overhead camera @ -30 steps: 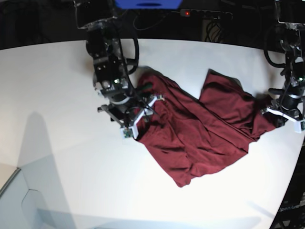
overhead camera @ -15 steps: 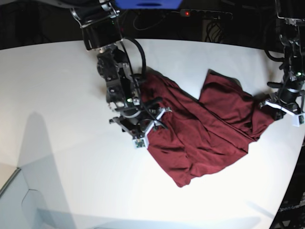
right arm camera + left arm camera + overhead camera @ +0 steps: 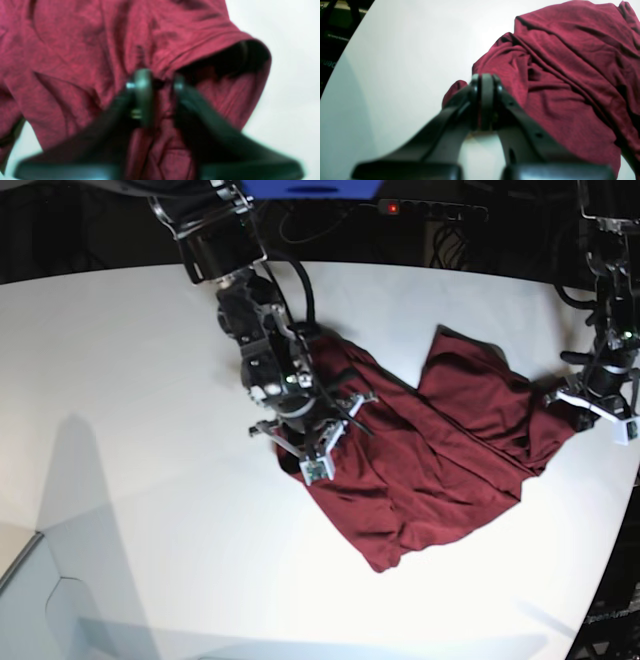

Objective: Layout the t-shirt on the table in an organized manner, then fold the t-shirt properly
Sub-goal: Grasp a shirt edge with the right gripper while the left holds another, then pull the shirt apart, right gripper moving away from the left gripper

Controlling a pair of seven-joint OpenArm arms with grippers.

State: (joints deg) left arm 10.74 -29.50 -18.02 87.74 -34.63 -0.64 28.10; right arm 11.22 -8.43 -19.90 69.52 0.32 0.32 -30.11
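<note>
Maroon t-shirt (image 3: 440, 445) (crumpled) under right gripper (image 3: 156, 86)

A plain dark maroon t-shirt (image 3: 430, 450), with no print or pattern, shows darker burgundy in its creases. It lies on a matte white bench (image 3: 120, 380) with pale grey shadows. Both arms are black; the right gripper (image 3: 318, 442) and left gripper (image 3: 598, 408) carry white parts. The background is black, with a blue panel (image 3: 310, 188) and a small red light (image 3: 392, 208).
</note>
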